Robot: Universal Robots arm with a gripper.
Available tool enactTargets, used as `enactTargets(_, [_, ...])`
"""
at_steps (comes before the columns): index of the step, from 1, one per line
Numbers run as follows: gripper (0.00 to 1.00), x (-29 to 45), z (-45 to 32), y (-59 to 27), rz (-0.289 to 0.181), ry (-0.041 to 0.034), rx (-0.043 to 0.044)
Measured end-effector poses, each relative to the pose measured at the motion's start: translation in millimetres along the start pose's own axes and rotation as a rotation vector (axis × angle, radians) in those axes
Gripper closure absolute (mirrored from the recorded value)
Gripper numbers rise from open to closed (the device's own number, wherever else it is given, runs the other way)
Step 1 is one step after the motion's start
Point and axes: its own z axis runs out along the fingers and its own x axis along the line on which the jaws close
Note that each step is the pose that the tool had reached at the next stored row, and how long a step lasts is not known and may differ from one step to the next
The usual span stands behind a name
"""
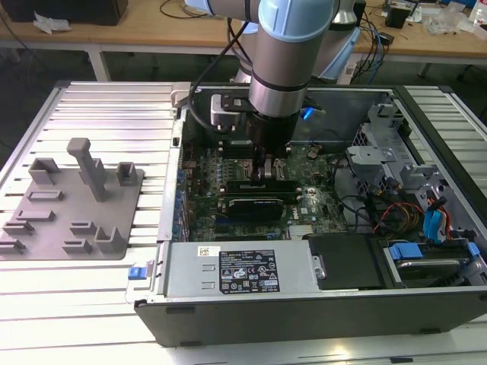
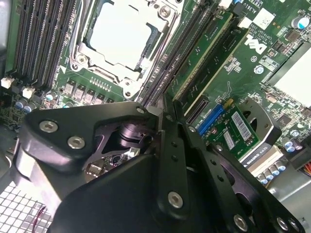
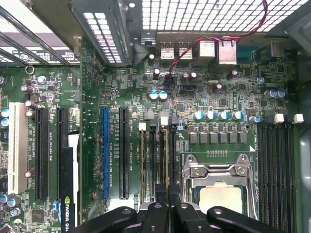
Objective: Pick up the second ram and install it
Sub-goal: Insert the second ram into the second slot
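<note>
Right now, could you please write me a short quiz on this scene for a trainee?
1. True or false: the gripper hangs over the grey fixture tray.
2. In the exterior view, the tray lies: A) on the exterior view's left of the computer case; B) on its right; C) inside it.
3. Fill in: in the first wrist view, besides black slots and the white slot, there is one ____ slot.
Key: 1 false, it is over the motherboard inside the case; 2 A; 3 blue.

Your arm stands vertical, wrist straight down; your gripper sits low, black fingers drawn together, pointing down.
</note>
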Motion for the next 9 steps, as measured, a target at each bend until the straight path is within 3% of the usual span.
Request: enactTargets(9, [0.91,0.1,1.0,0.4,0.0,0.0001,-0.0001])
